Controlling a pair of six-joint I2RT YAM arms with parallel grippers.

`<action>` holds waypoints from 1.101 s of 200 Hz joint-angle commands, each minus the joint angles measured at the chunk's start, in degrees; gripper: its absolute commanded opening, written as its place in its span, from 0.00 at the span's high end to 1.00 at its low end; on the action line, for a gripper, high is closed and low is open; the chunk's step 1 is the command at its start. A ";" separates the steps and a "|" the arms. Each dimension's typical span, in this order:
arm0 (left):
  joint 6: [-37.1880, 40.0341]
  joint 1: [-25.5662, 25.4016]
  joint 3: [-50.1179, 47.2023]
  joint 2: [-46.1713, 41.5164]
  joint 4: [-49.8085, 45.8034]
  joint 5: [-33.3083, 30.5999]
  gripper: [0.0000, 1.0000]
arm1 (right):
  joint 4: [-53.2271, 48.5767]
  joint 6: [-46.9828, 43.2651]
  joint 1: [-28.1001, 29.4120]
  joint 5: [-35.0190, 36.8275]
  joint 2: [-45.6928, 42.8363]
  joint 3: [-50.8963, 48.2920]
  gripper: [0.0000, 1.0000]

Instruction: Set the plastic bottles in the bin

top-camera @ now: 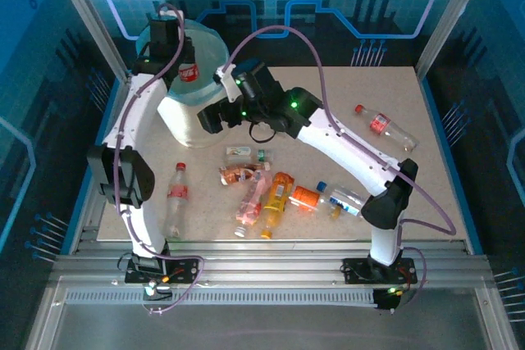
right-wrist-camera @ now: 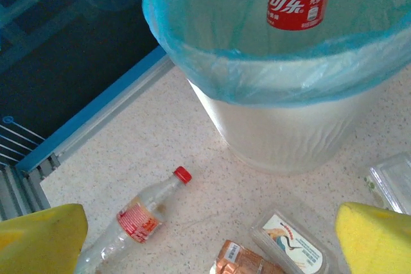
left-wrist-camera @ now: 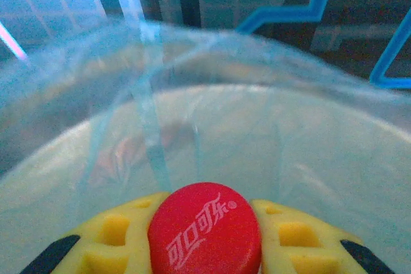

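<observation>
the left gripper [top-camera: 170, 38] hangs over the mouth of the bin [top-camera: 187, 125], its yellow fingers [left-wrist-camera: 112, 239] clamped on either side of a red-capped cola bottle [left-wrist-camera: 204, 230]. the right gripper [right-wrist-camera: 205, 248] hovers just beside the bin, fingers spread wide, nothing between them. other bottles [top-camera: 262, 190] lie loose on the table [top-camera: 426, 202], most of them clustered near the front edge.

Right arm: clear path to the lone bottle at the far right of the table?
Probably yes: the lone bottle lies apart on bare table, and the right gripper is open, empty.
</observation>
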 commanded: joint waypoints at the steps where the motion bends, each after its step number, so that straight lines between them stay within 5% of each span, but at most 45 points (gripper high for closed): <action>1: 0.40 1.14 -2.24 0.12 5.47 0.82 0.92 | -0.95 1.56 -0.77 0.03 -1.93 -1.65 0.00; 34: -0.40 1.77 -2.23 0.06 4.52 1.50 0.48 | -1.46 2.10 -0.78 0.28 -2.03 -1.53 0.00; 67: -1.27 1.93 1.69 -2.22 1.62 3.97 0.31 | -2.04 2.75 -0.78 -0.38 -2.42 -0.05 0.00; 155: -5.70 0.24 5.79 -15.68 -11.12 15.77 0.31 | -3.41 2.83 -0.71 2.03 -10.83 -5.43 0.00; 220: -3.50 -18.86 -15.80 -34.85 -16.87 10.96 0.33 | -4.92 0.47 -1.02 8.53 -25.88 -22.17 0.03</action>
